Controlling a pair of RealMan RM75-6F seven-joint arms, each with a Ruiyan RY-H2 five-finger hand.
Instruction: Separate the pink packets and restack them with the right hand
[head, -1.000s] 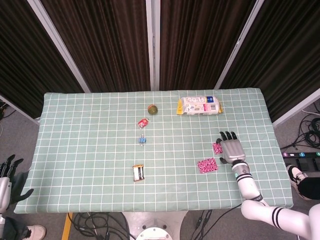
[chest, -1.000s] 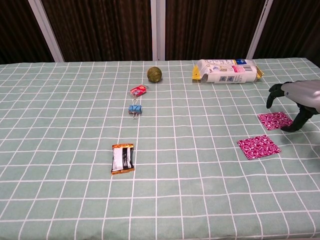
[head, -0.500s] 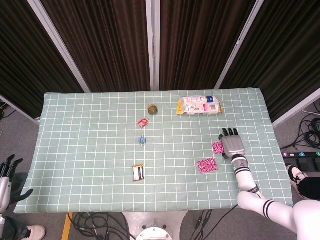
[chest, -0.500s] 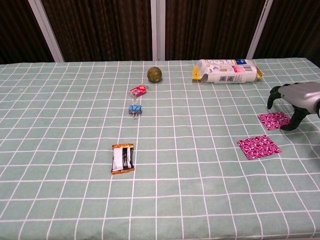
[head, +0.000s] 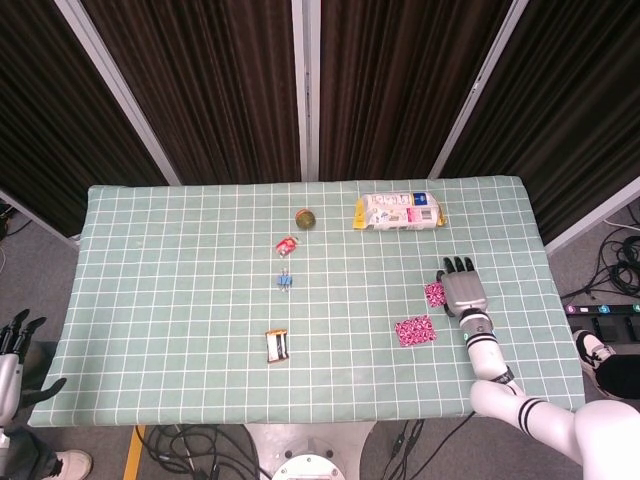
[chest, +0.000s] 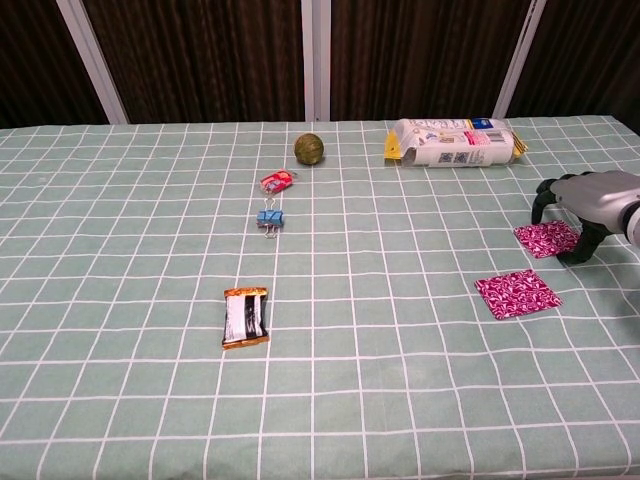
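Two pink patterned packets lie apart on the green checked cloth at the right. The nearer packet (head: 415, 330) (chest: 517, 294) lies flat by itself. The farther packet (head: 434, 294) (chest: 545, 239) is partly under my right hand (head: 462, 291) (chest: 588, 203), whose fingers arch down around it with the tips at the cloth. Whether the fingers grip the packet does not show. My left hand (head: 14, 352) hangs off the table at the lower left with its fingers spread and nothing in it.
A white snack bag (head: 399, 212) (chest: 455, 142) lies at the back right. A green ball (head: 306, 217) (chest: 309, 148), a red candy (chest: 277, 181), a blue binder clip (chest: 269, 218) and a dark bar wrapper (head: 278, 345) (chest: 244, 317) sit mid-table.
My right hand has shifted slightly toward the table's back and come lower over the farther pink packet. Both packets stay where they were.
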